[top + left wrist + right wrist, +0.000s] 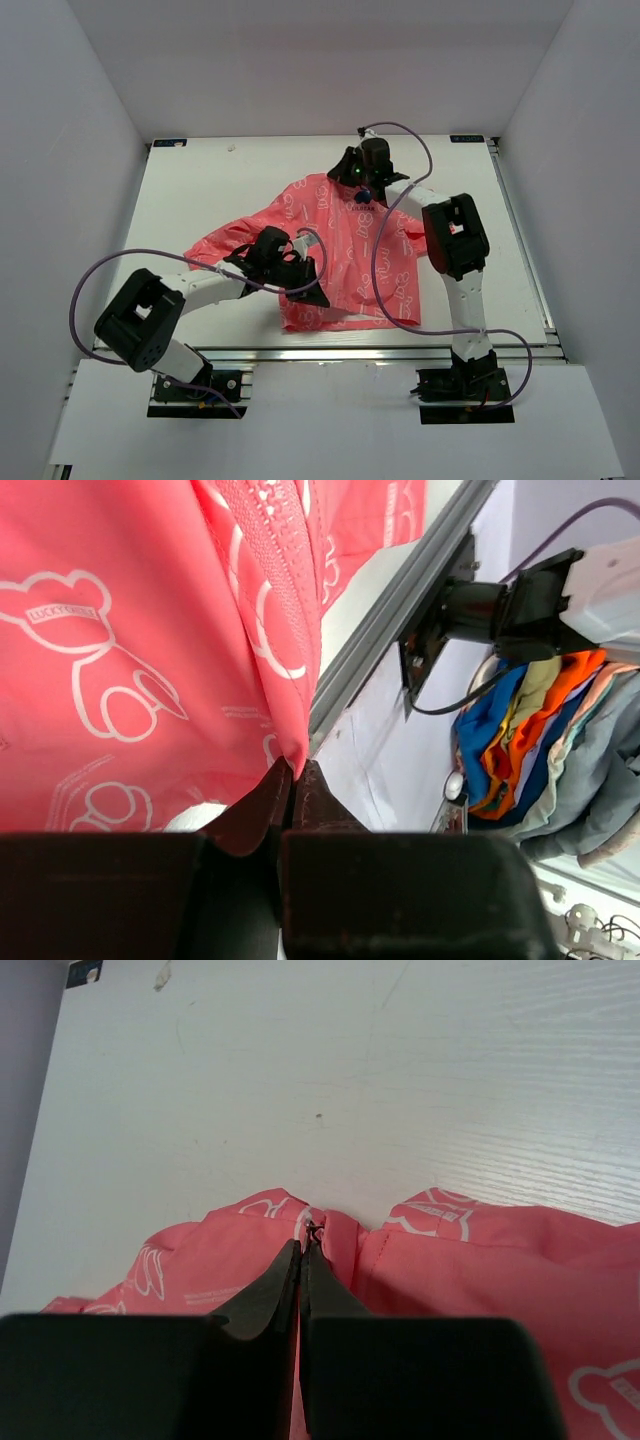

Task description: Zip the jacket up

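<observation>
The left gripper (292, 770) pinches the jacket (340, 250) at its hem. The right gripper (303, 1245), closed on the zipper pull (311, 1228) at the jacket's collar, suggests zipping is nearly complete.

Jacket (340, 235) coral-pink w/ white bear-outline print, table (210, 190) white, arm cables (150, 251) purple, clothes heap (540, 730) blue/orange/grey.

Both arms were built of white links joined by chunky black housings, the left arm (205, 287) and the right arm (465, 300) alike. A thin purple cable (140, 251) looped off the left one, and another (405, 124) off the right. Each stood on a black base plate (200, 385). A green light (357, 172) glowed at the right wrist. The left gripper (290, 766) and the right gripper (302, 1246) had glossy black, wedge-shaped fingers.
</observation>
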Motion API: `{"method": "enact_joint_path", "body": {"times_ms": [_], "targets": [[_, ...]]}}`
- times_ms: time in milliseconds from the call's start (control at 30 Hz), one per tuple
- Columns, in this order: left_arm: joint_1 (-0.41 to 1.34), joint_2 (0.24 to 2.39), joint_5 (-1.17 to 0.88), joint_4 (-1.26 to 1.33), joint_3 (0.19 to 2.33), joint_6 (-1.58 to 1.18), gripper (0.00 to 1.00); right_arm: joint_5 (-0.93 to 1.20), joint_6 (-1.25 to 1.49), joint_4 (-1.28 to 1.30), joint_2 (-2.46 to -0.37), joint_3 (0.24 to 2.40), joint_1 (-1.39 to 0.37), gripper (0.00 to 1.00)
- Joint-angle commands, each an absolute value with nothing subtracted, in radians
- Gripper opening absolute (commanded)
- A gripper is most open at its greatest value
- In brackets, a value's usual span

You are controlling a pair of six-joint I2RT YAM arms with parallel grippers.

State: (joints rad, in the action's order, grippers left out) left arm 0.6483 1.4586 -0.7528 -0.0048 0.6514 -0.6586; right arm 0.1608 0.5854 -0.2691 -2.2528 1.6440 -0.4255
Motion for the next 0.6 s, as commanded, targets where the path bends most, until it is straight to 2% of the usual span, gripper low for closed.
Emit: {"method": "enact_joint_path", "body": {"times_ms": [0, 33, 67, 100, 133, 167, 333, 367, 433, 567], "targets": [[0.687, 1.498, -0.891, -0.221, 0.727, -0.603, 0.09, 0.172, 0.509, -0.408, -2.226, 1.782, -0.371, 0.00], [0.687, 1.509, -0.890, -0.250, 0.759, -0.556, 0.44, 0.202, 0.505, -0.408, -2.209, 1.772, -0.370, 0.13], [0.687, 1.519, -0.881, -0.321, 0.831, -0.533, 0.85, 0.253, 0.506, -0.393, -2.200, 1.767, -0.371, 0.28], [0.687, 1.522, -0.865, -0.363, 0.869, -0.500, 0.98, 0.276, 0.512, -0.370, -2.192, 1.767, -0.371, 0.42], [0.687, 1.517, -0.818, -0.408, 0.909, -0.444, 0.98, 0.282, 0.514, -0.332, -2.168, 1.773, -0.371, 0.72], [0.687, 1.506, -0.775, -0.485, 0.945, -0.431, 0.98, 0.294, 0.511, -0.271, -2.152, 1.773, -0.370, 0.88], [0.686, 1.425, -0.501, -0.670, 1.173, -0.342, 0.98, 0.259, 0.489, -0.155, -1.970, 1.689, -0.356, 0.89], [0.681, 1.408, -0.327, -0.737, 1.210, -0.345, 0.98, 0.243, 0.480, -0.082, -1.945, 1.681, -0.342, 0.89], [0.655, 1.396, -0.185, -0.761, 1.283, -0.394, 0.98, 0.233, 0.465, -0.003, -1.880, 1.671, -0.322, 0.89], [0.403, 1.440, -0.238, -0.724, 1.330, -0.431, 0.98, 0.224, 0.471, 0.103, -1.766, 1.542, -0.217, 0.89]]}}
